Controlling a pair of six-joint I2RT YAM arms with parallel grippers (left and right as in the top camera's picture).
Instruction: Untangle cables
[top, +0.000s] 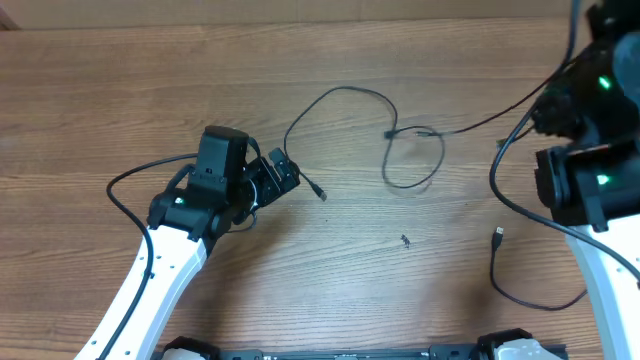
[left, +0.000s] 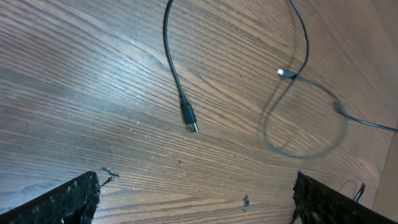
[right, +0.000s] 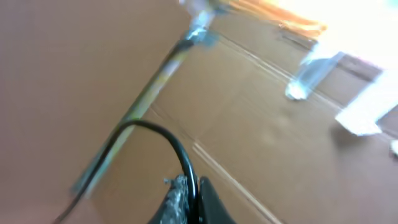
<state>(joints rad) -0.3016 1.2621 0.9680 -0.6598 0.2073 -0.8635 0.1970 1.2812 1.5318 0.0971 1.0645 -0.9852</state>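
Overhead, the cables (top: 350, 90) are seen looped beyond the wide-open left gripper (top: 283, 172), one plug (top: 318, 190) just beside it, a strand (right: 180, 149) pinched in the closed right gripper (right: 189, 186); pulling-apart is judged underway, and that plug should be grasped next.

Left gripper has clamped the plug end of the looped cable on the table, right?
Not clamped. The left gripper is open, and the plug end of the looped cable lies free on the table ahead of it; the left wrist view shows this.
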